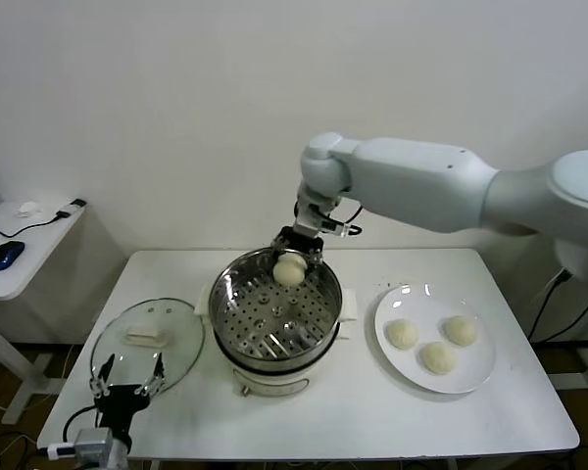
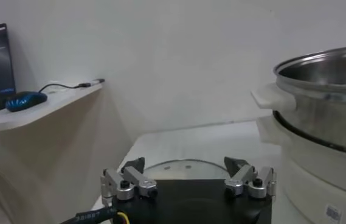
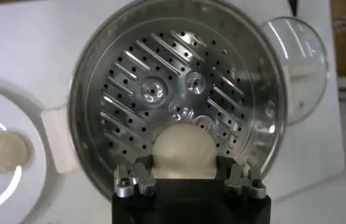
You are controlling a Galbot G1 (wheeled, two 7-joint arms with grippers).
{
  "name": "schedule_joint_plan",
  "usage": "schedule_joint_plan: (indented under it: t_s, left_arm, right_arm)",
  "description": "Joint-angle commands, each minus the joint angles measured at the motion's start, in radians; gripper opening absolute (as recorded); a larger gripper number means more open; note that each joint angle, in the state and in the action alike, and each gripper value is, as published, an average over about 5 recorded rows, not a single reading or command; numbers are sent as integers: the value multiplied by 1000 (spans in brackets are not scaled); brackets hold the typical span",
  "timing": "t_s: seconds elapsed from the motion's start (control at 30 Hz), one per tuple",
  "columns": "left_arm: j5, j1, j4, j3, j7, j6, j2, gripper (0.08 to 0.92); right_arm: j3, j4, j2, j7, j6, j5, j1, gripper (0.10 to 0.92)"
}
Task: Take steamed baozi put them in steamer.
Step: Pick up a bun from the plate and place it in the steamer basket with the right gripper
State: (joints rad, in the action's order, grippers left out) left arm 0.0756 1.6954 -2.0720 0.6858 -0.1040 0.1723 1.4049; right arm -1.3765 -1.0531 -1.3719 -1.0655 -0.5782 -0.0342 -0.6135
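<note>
The white counter [image 1: 372, 411] carries everything here, and at its middle sits the one steamer [image 1: 274, 318], shiny steel with its perforated tray bare. Over the steamer's far rim hangs the right hand [image 1: 296, 257], fingers closed partway round one steamed baozi [image 1: 290, 269]. In the right wrist view the bun [image 3: 182, 152] sits snug between the two fingers [image 3: 137, 176], above the far part of the tray and not yet resting on it.

Towards the right edge lies a single white plate [image 1: 475, 374] with three more buns on it: one nearest the steamer [image 1: 402, 334], one further right [image 1: 460, 329], one nearest the front edge [image 1: 437, 356]. That makes four baozi in all, one in the air and three waiting.

Near the front-left corner the one glass lid [image 1: 147, 343] lies flat, and the left hand [image 1: 129, 384] idles just in front of it, fingers spread wide, holding nothing.

Now the risks, as I judge them. The bun hangs close to the far wall, so a release from here could clip the rim and bounce out over the back. The dough looks soft; squeeze harder and it dents, or sticks to a finger on release. Set too centrally, it may crowd the three to come.
</note>
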Motion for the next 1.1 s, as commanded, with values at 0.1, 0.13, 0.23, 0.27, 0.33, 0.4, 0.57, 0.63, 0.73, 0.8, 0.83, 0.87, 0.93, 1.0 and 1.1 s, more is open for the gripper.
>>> schedule_joint_plan:
  t_s: [0.1, 0.13, 0.23, 0.27, 0.33, 0.4, 0.57, 0.63, 0.73, 0.8, 0.83, 0.87, 0.93, 1.0, 1.1]
  left_arm:
    - [0, 0, -1, -1, 0, 0, 3, 823]
    - [0, 0, -1, -2, 0, 0, 4, 823]
    - [-1, -3, 0, -3, 0, 0, 4, 823]
    - [-1, -4, 1, -4, 0, 0, 4, 823]
    - [0, -7, 4, -4, -1, 0, 4, 823]
    - [1, -9, 6, -4, -1, 0, 4, 823]
    - [3, -14, 8, -5, -1, 1, 4, 823]
    - [3, -15, 9, -5, -2, 1, 3, 823]
    - [4, -16, 10, -7, -2, 0, 3, 823]
    - [4, -16, 10, -7, -2, 0, 3, 823]
    - [4, -16, 9, -7, -2, 0, 4, 823]
    - [4, -16, 9, -7, -2, 1, 4, 823]
    - [5, -16, 5, -6, -2, 1, 4, 823]
    - [5, -15, 2, -5, -2, 2, 5, 823]
    - [4, -13, -4, -5, -1, 3, 7, 823]
  right_arm:
    - [78, 245, -140, 10, -172, 222, 146, 687]
    - [86, 263, -147, 10, -180, 234, 153, 687]
    - [107, 318, -169, 11, -201, 257, 170, 687]
    - [113, 336, -177, 12, -207, 261, 176, 687]
    - [122, 365, -190, 14, -216, 266, 185, 687]
    - [127, 389, -201, 16, -222, 267, 193, 687]
    - [138, 438, -225, 19, -231, 254, 211, 705]
    - [138, 444, -230, 17, -232, 239, 213, 719]
    - [132, 441, -232, 9, -237, 213, 207, 752]
    - [126, 434, -229, -2, -242, 187, 195, 783]
    - [123, 428, -226, -8, -245, 171, 185, 796]
    - [120, 420, -221, -15, -248, 150, 174, 809]
    - [111, 397, -204, -28, -248, 99, 143, 818]
    - [89, 358, -175, -45, -237, 21, 98, 822]
    - [14, 268, -97, -75, -173, -164, -8, 822]
